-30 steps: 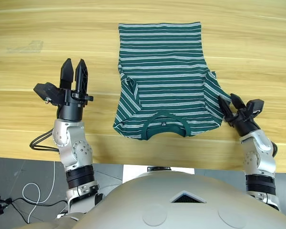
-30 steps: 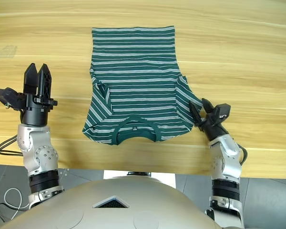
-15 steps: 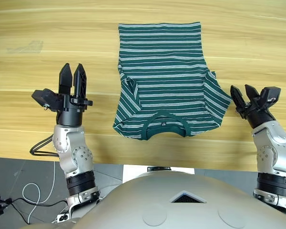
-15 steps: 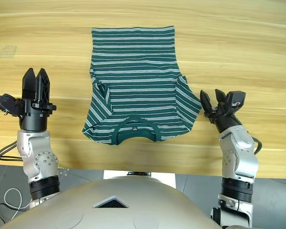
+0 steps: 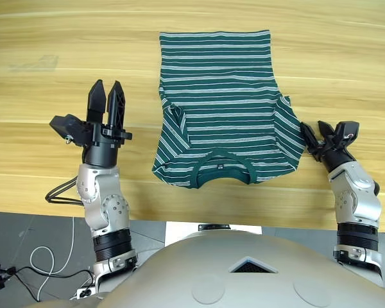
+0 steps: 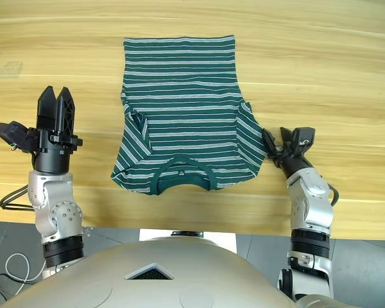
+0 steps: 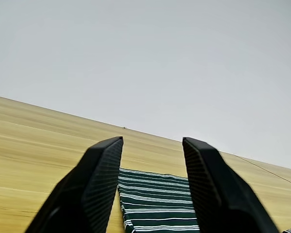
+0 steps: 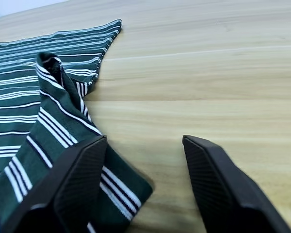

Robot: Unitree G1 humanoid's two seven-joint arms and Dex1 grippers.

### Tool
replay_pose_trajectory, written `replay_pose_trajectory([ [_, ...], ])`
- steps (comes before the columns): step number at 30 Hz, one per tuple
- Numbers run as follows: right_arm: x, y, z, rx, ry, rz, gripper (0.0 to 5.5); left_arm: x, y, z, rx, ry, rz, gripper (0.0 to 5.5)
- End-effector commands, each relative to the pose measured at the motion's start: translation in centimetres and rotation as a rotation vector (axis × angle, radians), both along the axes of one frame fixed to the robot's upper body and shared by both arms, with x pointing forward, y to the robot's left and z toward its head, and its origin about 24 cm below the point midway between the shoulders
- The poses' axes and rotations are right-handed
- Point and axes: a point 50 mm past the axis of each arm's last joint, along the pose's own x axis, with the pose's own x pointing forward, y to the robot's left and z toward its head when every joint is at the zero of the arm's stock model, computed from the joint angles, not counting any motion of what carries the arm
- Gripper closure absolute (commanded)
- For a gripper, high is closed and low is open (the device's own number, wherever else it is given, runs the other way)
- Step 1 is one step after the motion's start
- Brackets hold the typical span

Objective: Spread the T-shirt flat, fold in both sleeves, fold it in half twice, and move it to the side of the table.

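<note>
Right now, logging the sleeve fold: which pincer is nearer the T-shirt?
Right. The right pincer is at the T-shirt's sleeve edge; the left pincer stands well apart off its other side.

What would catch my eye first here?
A green striped T-shirt lies on the wooden table, collar nearest the robot. The right pincer sits open at the shirt's right edge, and the left pincer is open too, well clear on the shirt's left.
</note>
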Motion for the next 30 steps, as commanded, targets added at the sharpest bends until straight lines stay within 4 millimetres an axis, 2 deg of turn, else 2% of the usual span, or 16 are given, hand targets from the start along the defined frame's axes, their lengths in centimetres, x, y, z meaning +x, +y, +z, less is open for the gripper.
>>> replay_pose_trajectory([
  [1, -2.1, -0.1, -2.7, 0.013, 0.130, -0.010, 2.60, 0.4, -0.2, 0.4, 0.013, -0.010, -0.017, 3.24],
  [9, -2.6, 0.3, -3.1, -0.024, 0.127, 0.027, 2.60, 0.8, -0.6, 0.7, 0.012, -0.024, -0.034, 3.24],
  [18, -3.1, 1.1, -3.5, -0.159, 0.121, 0.113, 4.17, 1.4, -1.4, 1.0, -0.001, -0.041, -0.061, 3.16],
  [24, -3.2, 1.2, -3.9, -0.185, 0.127, 0.123, 5.38, 1.6, -1.7, 1.1, 0.000, -0.049, -0.072, 3.16],
  [30, -3.0, 1.5, -3.9, -0.188, 0.113, 0.133, 5.49, 1.6, -1.7, 1.1, 0.001, -0.048, -0.069, 3.16],
])
